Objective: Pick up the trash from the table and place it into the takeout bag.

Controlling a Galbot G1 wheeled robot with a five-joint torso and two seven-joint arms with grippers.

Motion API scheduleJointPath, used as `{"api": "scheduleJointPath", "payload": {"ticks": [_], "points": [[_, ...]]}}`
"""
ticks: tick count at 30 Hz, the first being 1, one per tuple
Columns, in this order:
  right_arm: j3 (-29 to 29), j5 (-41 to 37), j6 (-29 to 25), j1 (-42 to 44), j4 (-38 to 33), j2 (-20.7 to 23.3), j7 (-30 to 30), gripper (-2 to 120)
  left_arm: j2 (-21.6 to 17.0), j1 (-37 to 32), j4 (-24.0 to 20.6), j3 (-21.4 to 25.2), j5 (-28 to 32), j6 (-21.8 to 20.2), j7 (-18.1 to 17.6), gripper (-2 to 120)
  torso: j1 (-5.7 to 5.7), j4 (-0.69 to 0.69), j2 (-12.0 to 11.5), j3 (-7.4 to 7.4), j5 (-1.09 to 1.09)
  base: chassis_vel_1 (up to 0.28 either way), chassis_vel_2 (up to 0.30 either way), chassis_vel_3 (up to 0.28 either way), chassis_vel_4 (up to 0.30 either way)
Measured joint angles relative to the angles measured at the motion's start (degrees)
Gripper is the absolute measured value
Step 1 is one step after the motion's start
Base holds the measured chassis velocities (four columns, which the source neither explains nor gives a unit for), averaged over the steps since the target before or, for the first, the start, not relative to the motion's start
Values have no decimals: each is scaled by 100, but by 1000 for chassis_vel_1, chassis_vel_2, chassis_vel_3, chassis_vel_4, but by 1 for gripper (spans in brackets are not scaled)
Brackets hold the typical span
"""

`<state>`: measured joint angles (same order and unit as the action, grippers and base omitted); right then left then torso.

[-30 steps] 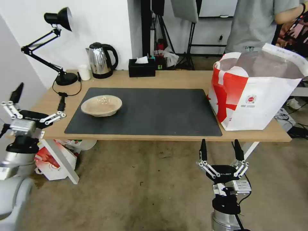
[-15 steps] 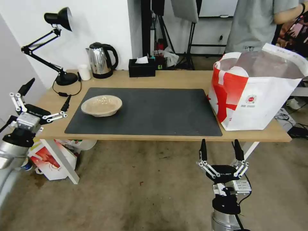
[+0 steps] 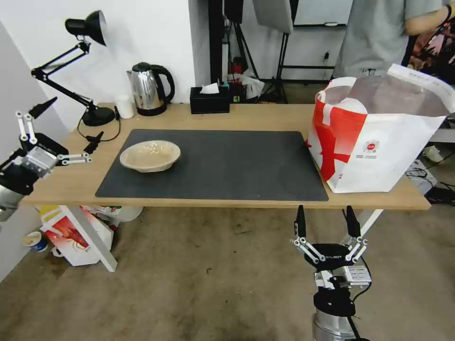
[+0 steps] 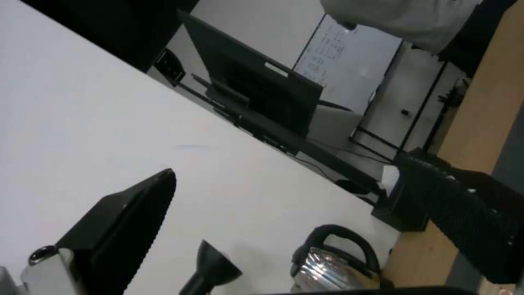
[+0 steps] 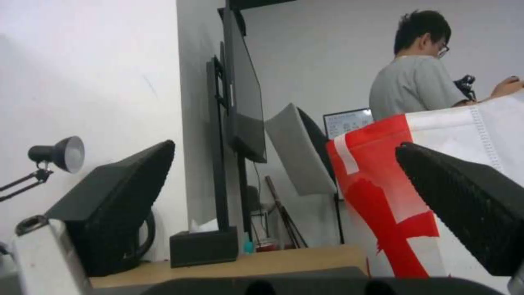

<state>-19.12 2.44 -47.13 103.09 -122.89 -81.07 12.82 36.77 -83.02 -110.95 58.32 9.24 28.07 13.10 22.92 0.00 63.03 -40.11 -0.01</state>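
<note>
A shallow tan pulp bowl (image 3: 150, 156), the trash in view, rests on the left part of the dark grey mat (image 3: 227, 166) on the light-wood table (image 3: 265, 116). The red-and-white takeout bag (image 3: 374, 137) stands open on the table's right end, silver lining showing; it also rises beyond my right gripper's fingers (image 5: 469, 205) as the bag (image 5: 382, 184). My left gripper (image 3: 72, 121) hovers open and empty over the table's left end, left of the bowl. My right gripper (image 3: 325, 220) waits open and empty, fingers up, below the table's front edge.
Along the back edge stand a black desk lamp (image 3: 97, 116), a steel kettle (image 3: 149, 90), a small white cup (image 3: 125, 107) and a black tissue box (image 3: 209, 99). A white box printed with a red crayfish (image 3: 71, 237) sits on the floor under the left end.
My left arm has risen and swung up from below the table's left corner to above its left end, still open. The right arm, bowl and bag have not moved.
</note>
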Motion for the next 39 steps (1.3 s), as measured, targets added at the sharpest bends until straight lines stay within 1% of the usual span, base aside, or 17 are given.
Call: {"api": "scheduleJointPath", "payload": {"ticks": [6, 9, 12, 13, 16, 22, 26, 28, 31, 37, 39], "points": [[0, 0, 0, 0, 0, 0, 0, 100, -241, 69, 158, -10, -173, 34, 263, 100, 0, 1, 0, 0, 0, 0, 0, 0, 0], [0, 0, 0, 0, 0, 0, 0, 100, -367, 158, 283, -53, -353, 136, 500, 100, 0, 0, 0, 0, 0, 0, 0, 0, 0], [0, 0, 0, 0, 0, 0, 0, 100, -377, 176, 288, -91, -377, 146, 564, 100, 0, 0, 0, 0, 0, 0, 0, 0, 0], [0, 0, 0, 0, 0, 0, 0, 100, -363, 188, 290, -118, -421, 156, 632, 100, 0, 0, 0, 0, 1, 0, 0, 0, 0], [0, 0, 0, 0, 0, 0, 0, 100, -321, 193, 300, -138, -518, 179, 687, 100, 0, 0, 0, 0, 1, 0, 0, 0, 0], [0, 0, 0, 0, 0, 0, 0, 100, -108, 201, 321, -178, -860, 290, 830, 100, 0, 1, 0, 0, 1, 0, 0, 0, 0], [0, 0, 0, 0, 0, 0, 0, 100, 25, 231, 358, -162, -1148, 457, 965, 100, 0, 0, 0, 0, 1, 0, 0, 0, 0], [0, 0, 0, 0, 0, 0, 0, 100, 35, 231, 358, -153, -1172, 477, 985, 100, 0, 0, 0, 0, 1, 0, 0, 0, 0], [0, 0, 0, 0, 0, 0, 0, 100, 70, 232, 365, -101, -1395, 597, 1107, 100, 0, 0, 0, 1, 1, 0, 0, 0, 0], [0, 0, 0, 0, 0, 0, 0, 100, 64, 250, 364, -87, -1464, 635, 1244, 100, -1, 1, 0, 0, 1, 0, 0, 0, 0], [0, 0, 0, 0, 0, 0, 0, 100, 3, 292, 389, -107, -1474, 638, 1323, 100, 0, 0, 0, 0, 1, 0, 0, 0, 0]]}}
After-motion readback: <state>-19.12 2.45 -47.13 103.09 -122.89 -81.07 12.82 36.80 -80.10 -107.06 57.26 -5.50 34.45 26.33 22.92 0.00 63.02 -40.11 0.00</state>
